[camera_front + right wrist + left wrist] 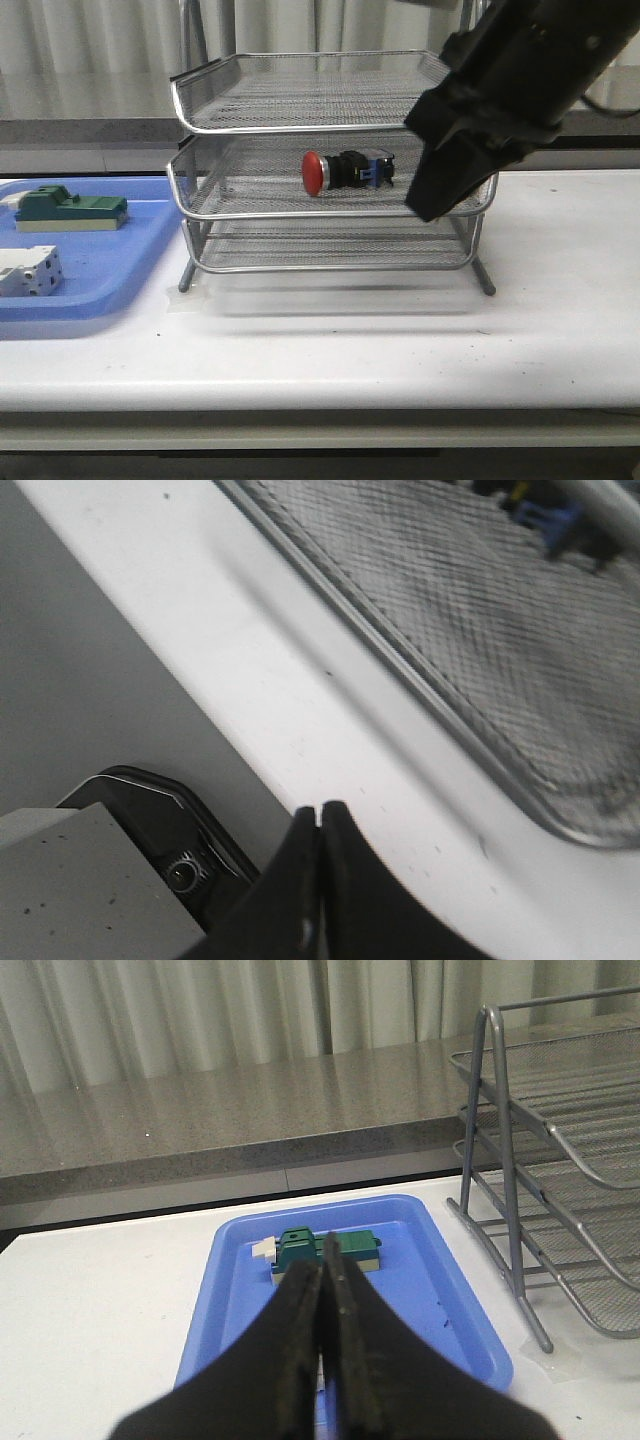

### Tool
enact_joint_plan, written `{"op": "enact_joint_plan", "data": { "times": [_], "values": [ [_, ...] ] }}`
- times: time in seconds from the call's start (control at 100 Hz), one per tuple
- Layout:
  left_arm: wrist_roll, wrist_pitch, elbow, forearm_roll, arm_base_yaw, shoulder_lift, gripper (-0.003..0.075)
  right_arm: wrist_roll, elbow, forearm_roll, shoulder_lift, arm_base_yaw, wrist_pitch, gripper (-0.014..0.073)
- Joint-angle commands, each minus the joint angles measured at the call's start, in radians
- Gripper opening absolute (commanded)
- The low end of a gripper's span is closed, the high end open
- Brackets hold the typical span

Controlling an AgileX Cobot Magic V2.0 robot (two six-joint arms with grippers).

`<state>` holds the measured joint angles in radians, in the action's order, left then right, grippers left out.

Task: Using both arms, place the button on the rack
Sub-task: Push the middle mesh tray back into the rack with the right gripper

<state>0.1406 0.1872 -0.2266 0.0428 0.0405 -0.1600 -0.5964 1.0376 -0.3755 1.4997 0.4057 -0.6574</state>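
The button (345,170) lies in the rack's (330,210) middle tier.

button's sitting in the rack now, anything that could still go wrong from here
The right arm hangs close to the rack at its right end, by the middle tier; a careless move away could clip the rim and shake it.

The button lies on its side on the middle tier, and its body is round, so a knock might roll it.

The rack stands on thin legs, so a bump could shift the whole rack.
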Motion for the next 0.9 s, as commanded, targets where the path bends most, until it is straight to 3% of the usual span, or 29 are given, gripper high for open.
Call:
{"op": "enact_joint_plan", "data": {
  "times": [0.0,0.19,0.64,0.89],
  "values": [
    [-0.013,-0.084,-0.028,0.01,-0.003,-0.012,-0.002,0.172,0.029,0.158,-0.107,-0.005,-0.022,-0.006],
    [-0.013,-0.084,-0.028,0.01,-0.003,-0.012,-0.002,0.363,0.023,0.363,-0.274,-0.015,-0.113,-0.006],
    [-0.013,-0.084,-0.028,0.01,-0.003,-0.012,-0.002,0.413,-0.211,0.366,-0.706,-0.256,-0.142,-0.006],
    [-0.013,-0.084,-0.028,0.01,-0.003,-0.012,-0.002,0.432,-0.359,0.366,-0.958,-0.31,-0.137,-0.006]
  ]
}}
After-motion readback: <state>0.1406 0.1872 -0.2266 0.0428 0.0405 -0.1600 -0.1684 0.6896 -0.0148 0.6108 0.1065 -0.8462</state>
